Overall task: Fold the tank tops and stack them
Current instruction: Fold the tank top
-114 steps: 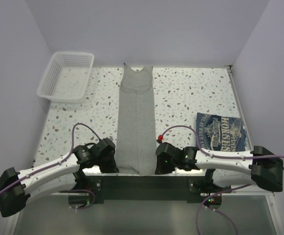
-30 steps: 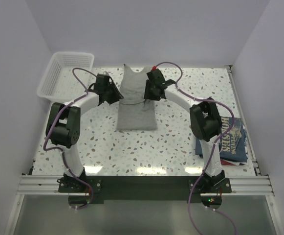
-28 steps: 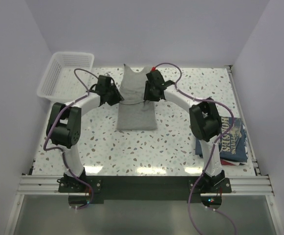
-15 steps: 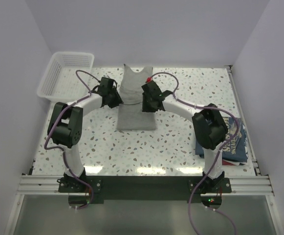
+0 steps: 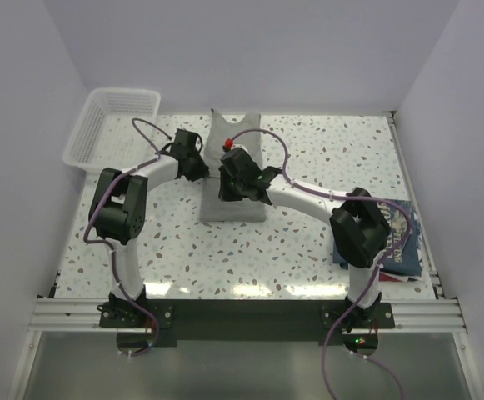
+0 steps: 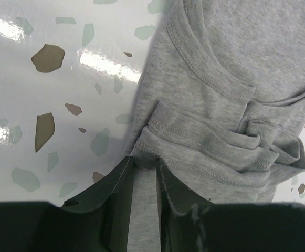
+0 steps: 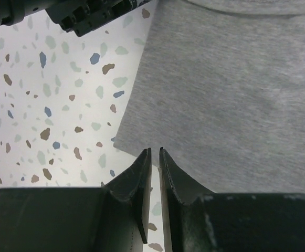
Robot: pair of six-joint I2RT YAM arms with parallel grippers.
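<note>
Left pincer [image 6: 144,160] is closing on the bunched hem of the grey top [image 6: 231,73], which lies ahead of its tips. Right pincer [image 7: 154,152] looks closed and empty, cloth edge at its tips. I would flatten that hem before releasing.

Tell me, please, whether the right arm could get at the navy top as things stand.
Probably yes. The right gripper is shut on nothing, and the navy top lies near that arm's base, nothing on it, though the arm must fold well back.

Basket [image 5: 112,129] far-left corner; folded tank top [image 5: 233,210] centre; stacked tank tops [image 5: 404,246] right.
</note>
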